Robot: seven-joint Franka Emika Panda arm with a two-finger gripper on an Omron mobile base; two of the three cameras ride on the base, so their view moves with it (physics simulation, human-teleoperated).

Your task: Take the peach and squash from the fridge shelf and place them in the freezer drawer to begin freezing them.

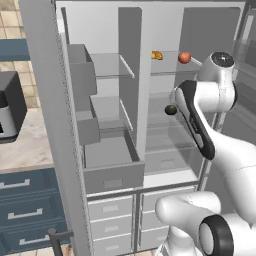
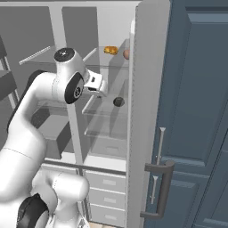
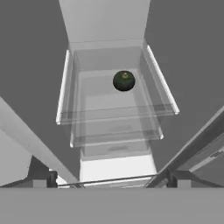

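The squash (image 3: 124, 81) sits on a glass shelf (image 3: 118, 114) in the right half of the fridge; you also find it, dark and round, in the left base view (image 1: 171, 109) and the right base view (image 2: 118, 101). The peach (image 1: 184, 57) rests one shelf higher, with an orange-yellow lumpy item (image 1: 157, 55) to its left. The freezer drawer (image 1: 113, 175) stands pulled out, low on the left side. Your gripper (image 3: 109, 181) is near the fridge opening, well short of the squash; its fingertips (image 3: 43, 178) stand wide apart, holding nothing.
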